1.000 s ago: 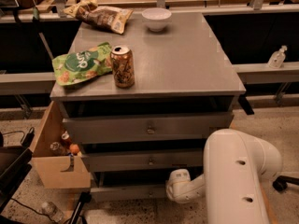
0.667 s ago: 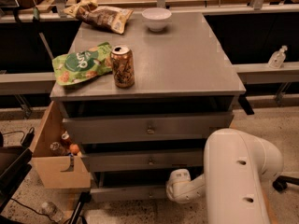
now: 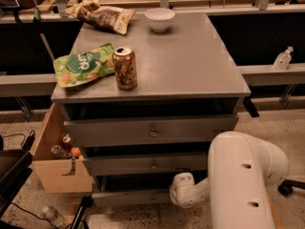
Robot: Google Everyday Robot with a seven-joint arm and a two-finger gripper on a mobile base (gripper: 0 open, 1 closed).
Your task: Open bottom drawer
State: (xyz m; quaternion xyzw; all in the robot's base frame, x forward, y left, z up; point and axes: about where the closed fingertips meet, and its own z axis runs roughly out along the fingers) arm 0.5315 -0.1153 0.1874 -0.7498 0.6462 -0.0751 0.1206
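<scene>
The grey cabinet (image 3: pixel 157 56) has three drawer fronts stacked one above the other. The bottom drawer (image 3: pixel 126 198) is the slimmest one, low near the floor, and its front sticks out slightly. My white arm (image 3: pixel 240 175) bends down at the lower right. Its wrist end with the gripper (image 3: pixel 177 193) sits right at the bottom drawer's front, just right of centre. The arm hides the right part of that drawer.
On top of the cabinet lie a green snack bag (image 3: pixel 81 69), a soda can (image 3: pixel 125 68), a brown chip bag (image 3: pixel 102 15) and a white bowl (image 3: pixel 159 19). A cardboard box (image 3: pixel 55 168) with small items stands at the cabinet's left side. A bottle (image 3: pixel 50 216) lies on the floor.
</scene>
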